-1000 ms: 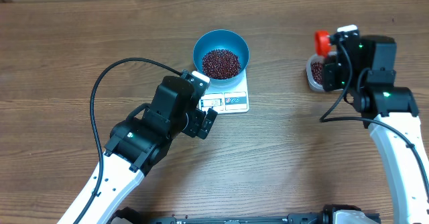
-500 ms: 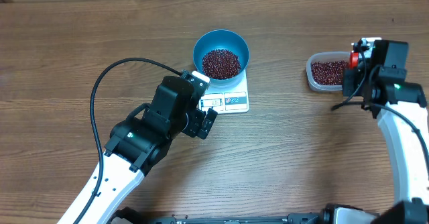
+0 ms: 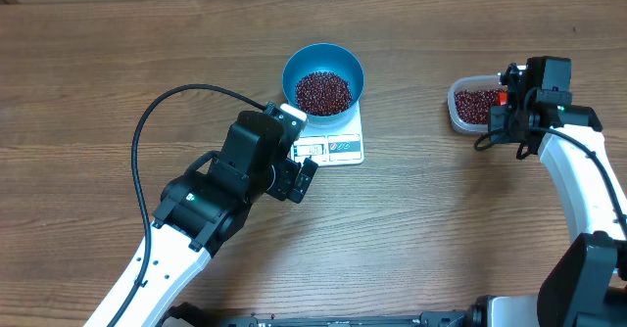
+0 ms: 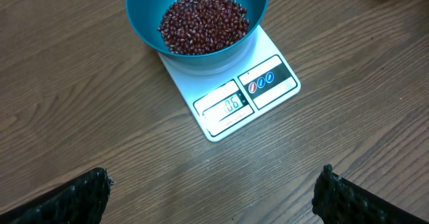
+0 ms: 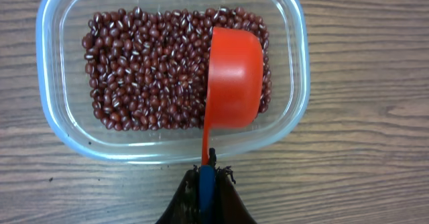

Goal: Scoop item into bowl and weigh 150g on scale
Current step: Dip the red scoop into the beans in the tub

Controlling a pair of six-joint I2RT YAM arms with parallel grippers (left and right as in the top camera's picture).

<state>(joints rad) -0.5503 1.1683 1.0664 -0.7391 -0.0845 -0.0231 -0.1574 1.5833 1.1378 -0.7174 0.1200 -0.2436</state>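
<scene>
Within the last second the right end effector (image 5: 208,174), clenched on the handle of the red scoop (image 5: 231,83), had swung from the side of the clear tub (image 5: 167,150) nearer the scale (image 4: 268,83) to its far side. The scoop was brought low over the beans (image 5: 147,70) there, so another scoopful seemed due and the weighing unfinished. The left end effector (image 4: 214,197) hung released and unmoved over the tabletop (image 3: 98,92) before the scale, where the blue bowl (image 4: 144,23) sat holding a loose heap of small glossy maroon beans, the display's last digits reading 06.
</scene>
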